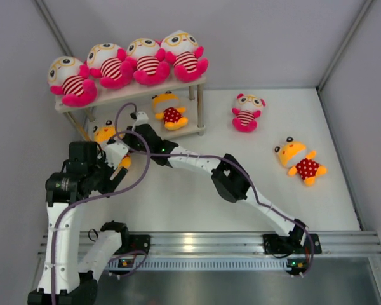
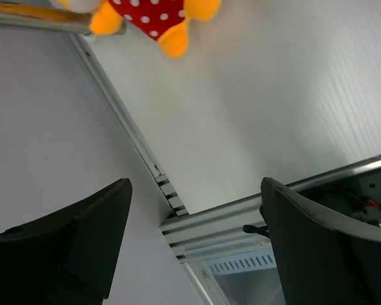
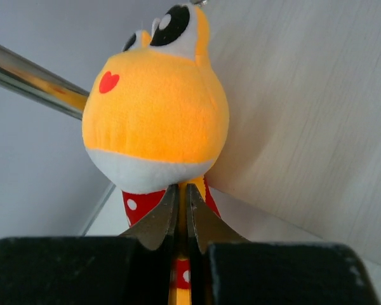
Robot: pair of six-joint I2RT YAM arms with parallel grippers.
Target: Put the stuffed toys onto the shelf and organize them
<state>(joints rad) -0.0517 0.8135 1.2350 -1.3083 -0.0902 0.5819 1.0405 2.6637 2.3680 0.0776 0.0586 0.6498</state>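
Several striped stuffed toys (image 1: 146,60) with pink limbs sit in a row on the top board of the shelf (image 1: 178,83). An orange stuffed toy (image 1: 170,111) in red polka dots sits on the lower board. My right gripper (image 1: 119,143) (image 3: 183,187) is shut on a second orange toy (image 1: 105,132) (image 3: 155,101) just below its head, at the shelf's left end beside a silver leg (image 3: 32,86). My left gripper (image 1: 114,170) (image 2: 197,190) hangs open close by, holding nothing; a polka-dot toy (image 2: 153,16) shows at the top of its view.
A striped pink toy (image 1: 246,111) lies on the table right of the shelf. An orange polka-dot toy (image 1: 300,160) lies further right. The right arm (image 1: 228,178) stretches diagonally across the table. Grey walls close in both sides, and an aluminium rail (image 1: 209,241) runs along the near edge.
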